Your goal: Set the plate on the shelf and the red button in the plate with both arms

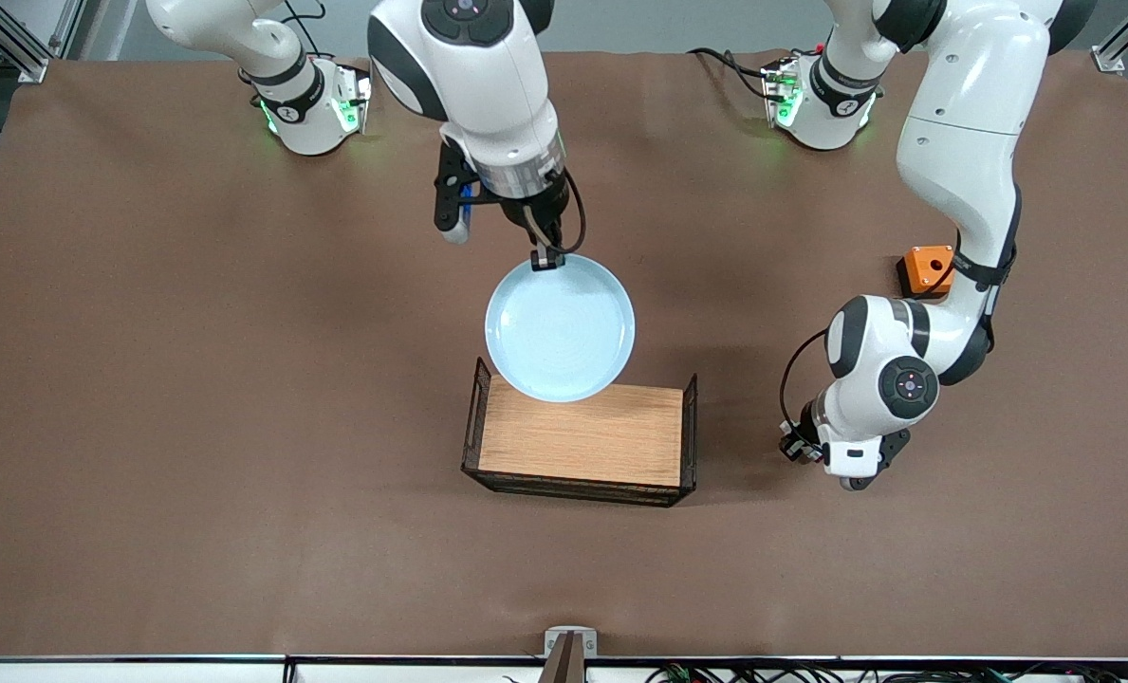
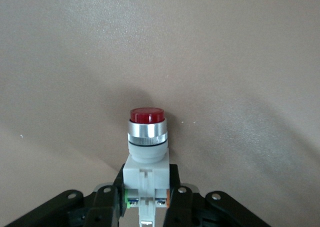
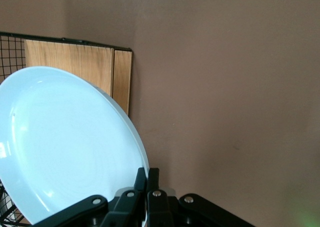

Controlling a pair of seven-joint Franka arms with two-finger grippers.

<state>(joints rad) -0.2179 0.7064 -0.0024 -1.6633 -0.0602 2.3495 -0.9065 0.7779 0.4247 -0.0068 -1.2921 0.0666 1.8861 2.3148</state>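
Front view: plate (image 1: 560, 332) overlaps wire-sided tray (image 1: 578, 441).

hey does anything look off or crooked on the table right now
Nothing is spilled or damaged. The plate hangs tilted, pinched at its rim by the right gripper, over the wooden tray. The left gripper holds the red button squarely.

We see bright, even light from above; soft shadows lie on the brown table (image 1: 194, 379), and the plate (image 1: 560, 330) shines a little
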